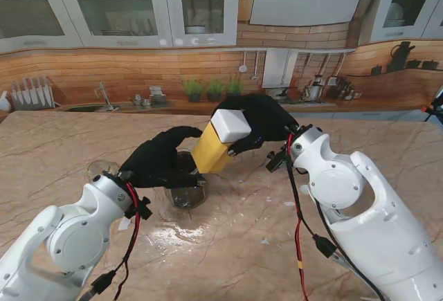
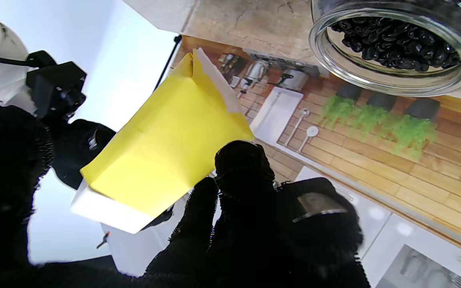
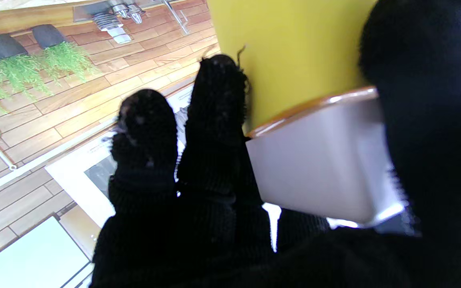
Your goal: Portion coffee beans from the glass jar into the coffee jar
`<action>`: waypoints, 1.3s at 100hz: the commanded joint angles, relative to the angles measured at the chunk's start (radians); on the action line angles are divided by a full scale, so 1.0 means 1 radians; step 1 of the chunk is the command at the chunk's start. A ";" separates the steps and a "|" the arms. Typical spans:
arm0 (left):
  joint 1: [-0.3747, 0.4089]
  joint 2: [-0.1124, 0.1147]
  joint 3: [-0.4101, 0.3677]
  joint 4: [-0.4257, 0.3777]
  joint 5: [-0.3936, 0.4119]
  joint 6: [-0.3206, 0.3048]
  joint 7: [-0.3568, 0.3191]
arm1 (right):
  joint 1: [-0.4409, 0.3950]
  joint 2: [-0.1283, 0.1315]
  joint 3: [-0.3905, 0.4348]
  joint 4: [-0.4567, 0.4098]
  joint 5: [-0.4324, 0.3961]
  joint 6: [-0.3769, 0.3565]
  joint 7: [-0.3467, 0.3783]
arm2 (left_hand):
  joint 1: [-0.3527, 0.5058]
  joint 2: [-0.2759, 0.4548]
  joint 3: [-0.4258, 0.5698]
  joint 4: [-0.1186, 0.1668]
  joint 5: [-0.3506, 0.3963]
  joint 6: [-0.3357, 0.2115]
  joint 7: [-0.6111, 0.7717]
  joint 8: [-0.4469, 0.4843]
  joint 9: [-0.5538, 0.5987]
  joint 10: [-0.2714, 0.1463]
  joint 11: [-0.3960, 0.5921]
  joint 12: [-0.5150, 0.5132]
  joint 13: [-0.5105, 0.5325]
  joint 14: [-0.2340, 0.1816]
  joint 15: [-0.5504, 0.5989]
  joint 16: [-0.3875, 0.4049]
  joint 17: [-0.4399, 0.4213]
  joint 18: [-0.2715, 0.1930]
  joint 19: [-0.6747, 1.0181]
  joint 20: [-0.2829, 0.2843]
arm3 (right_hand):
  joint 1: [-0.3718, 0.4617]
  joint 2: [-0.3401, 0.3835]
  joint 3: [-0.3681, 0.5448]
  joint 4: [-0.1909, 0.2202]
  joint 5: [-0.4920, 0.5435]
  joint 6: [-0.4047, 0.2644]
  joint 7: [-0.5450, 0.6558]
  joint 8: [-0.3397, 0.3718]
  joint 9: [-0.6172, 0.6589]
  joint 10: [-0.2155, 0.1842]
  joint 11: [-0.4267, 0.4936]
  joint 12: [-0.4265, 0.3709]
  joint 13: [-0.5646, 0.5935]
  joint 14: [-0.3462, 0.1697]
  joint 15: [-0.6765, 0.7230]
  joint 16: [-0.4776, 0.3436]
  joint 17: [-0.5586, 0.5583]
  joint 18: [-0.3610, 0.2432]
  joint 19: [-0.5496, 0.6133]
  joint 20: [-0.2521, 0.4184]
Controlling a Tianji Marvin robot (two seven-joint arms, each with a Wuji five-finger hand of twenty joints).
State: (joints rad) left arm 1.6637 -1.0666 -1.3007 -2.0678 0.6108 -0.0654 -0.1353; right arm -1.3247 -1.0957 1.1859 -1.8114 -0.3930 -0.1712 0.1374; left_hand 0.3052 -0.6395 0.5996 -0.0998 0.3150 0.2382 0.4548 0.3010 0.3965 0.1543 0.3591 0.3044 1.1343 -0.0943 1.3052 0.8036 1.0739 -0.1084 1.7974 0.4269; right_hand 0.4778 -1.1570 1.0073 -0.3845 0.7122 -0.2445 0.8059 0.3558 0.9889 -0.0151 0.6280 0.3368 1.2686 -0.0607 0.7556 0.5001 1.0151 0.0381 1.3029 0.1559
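Bright, even light; glare on the table; wrist views blurred.

The glass jar, open-mouthed and holding dark beans, is stood on the table. The yellow, white-lidded coffee jar is tilted lid-up, its bottom end toward the glass jar.

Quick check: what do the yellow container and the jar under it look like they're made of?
The yellow container looks like matte opaque plastic, with a smooth white lid; no gloss or see-through. It might be coated card, hard to tell. The jar looks like clear glass: a thick shiny rim, with dark coffee beans visible through the wall.
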 commanded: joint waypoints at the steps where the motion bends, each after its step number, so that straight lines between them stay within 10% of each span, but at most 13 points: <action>1: 0.010 -0.018 0.017 -0.005 0.018 0.007 0.019 | 0.003 -0.009 -0.005 -0.018 -0.001 -0.001 0.001 | -0.020 -0.043 0.027 -0.033 -0.052 0.025 -0.042 -0.017 -0.064 0.008 -0.003 -0.007 0.024 -0.006 0.017 -0.014 0.017 -0.161 0.150 0.004 | 0.233 0.189 0.184 0.081 0.190 -0.206 0.293 0.108 0.190 -0.100 0.144 0.061 0.038 0.033 0.015 -0.005 0.022 -0.004 0.024 -0.006; 44: -0.023 -0.040 0.125 0.008 0.118 0.160 0.143 | 0.013 -0.013 -0.031 -0.020 0.016 0.016 -0.002 | 0.033 -0.031 0.021 -0.017 -0.084 0.048 -0.034 -0.023 -0.103 0.022 0.017 -0.005 0.019 -0.031 0.012 -0.018 0.016 -0.187 0.119 0.003 | 0.234 0.188 0.184 0.080 0.191 -0.204 0.289 0.110 0.192 -0.099 0.142 0.062 0.038 0.035 0.018 -0.006 0.023 -0.002 0.028 -0.010; 88: -0.083 -0.052 0.207 0.058 0.183 0.286 0.197 | 0.014 -0.014 -0.053 -0.019 0.022 0.016 -0.001 | 0.187 -0.021 0.170 0.067 -0.011 0.032 0.176 0.082 0.048 0.022 0.134 0.062 0.094 -0.051 -0.009 -0.050 0.019 -0.189 0.133 0.054 | 0.235 0.187 0.185 0.080 0.194 -0.202 0.289 0.114 0.193 -0.097 0.141 0.062 0.038 0.036 0.020 -0.008 0.024 0.000 0.031 -0.015; 109: -0.115 -0.064 0.247 0.091 0.189 0.335 0.246 | 0.007 -0.014 -0.059 -0.018 0.022 0.020 -0.002 | 0.282 0.016 0.322 0.135 0.218 -0.038 0.435 0.217 0.390 -0.008 0.276 0.128 0.144 -0.118 0.061 -0.063 0.030 -0.236 0.175 0.154 | 0.234 0.186 0.184 0.080 0.194 -0.201 0.285 0.112 0.194 -0.097 0.140 0.061 0.038 0.036 0.021 -0.010 0.024 -0.001 0.035 -0.017; 115: -0.123 -0.068 0.252 0.100 0.178 0.336 0.257 | 0.001 -0.013 -0.058 -0.020 0.017 0.018 -0.003 | 0.396 -0.075 0.332 0.067 0.300 -0.120 0.585 0.129 0.563 -0.030 0.254 0.183 0.143 -0.142 0.120 -0.098 0.034 -0.242 0.187 0.194 | 0.221 0.202 0.178 0.078 0.177 -0.203 0.276 0.108 0.185 -0.091 0.135 0.058 0.040 0.031 0.022 -0.009 0.026 -0.010 0.037 -0.017; 125: -0.127 -0.073 0.256 0.110 0.126 0.330 0.261 | -0.009 -0.005 -0.044 -0.018 -0.007 -0.011 0.013 | 0.451 -0.087 0.368 0.056 0.435 -0.233 0.695 0.087 0.781 -0.065 0.146 0.282 0.144 -0.119 0.160 -0.107 0.035 -0.208 0.214 0.217 | 0.102 0.195 0.163 0.058 0.062 -0.116 0.176 0.049 0.085 -0.061 0.091 0.018 0.045 0.005 -0.053 0.032 -0.014 -0.024 0.015 0.005; 130: -0.125 -0.076 0.257 0.114 0.098 0.325 0.261 | -0.015 0.001 -0.032 -0.018 -0.023 -0.031 0.028 | 0.452 -0.107 0.395 0.068 0.458 -0.246 0.710 0.083 0.811 -0.071 0.145 0.304 0.143 -0.108 0.166 -0.107 0.035 -0.191 0.223 0.223 | 0.019 0.198 0.171 0.120 0.030 -0.066 0.086 0.100 0.011 -0.068 0.105 0.020 0.031 0.016 -0.082 0.088 -0.044 -0.004 -0.006 0.054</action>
State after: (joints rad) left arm 1.5328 -1.1331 -1.0427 -1.9651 0.7258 0.2642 0.1291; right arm -1.3244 -1.1028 1.1461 -1.8201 -0.4032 -0.1733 0.1423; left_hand 0.5247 -0.8658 0.7584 -0.0735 0.6462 0.2236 0.9281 0.3452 1.0105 0.1703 0.4662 0.5295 1.2544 -0.2120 1.4224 0.7063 1.1065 -0.1908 1.8144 0.6204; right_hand 0.5039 -1.1415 1.0080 -0.4004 0.6965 -0.2103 0.8057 0.3565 0.9816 0.0330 0.6052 0.3369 1.2778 -0.0421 0.7139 0.5349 0.9953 0.0470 1.3133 0.1618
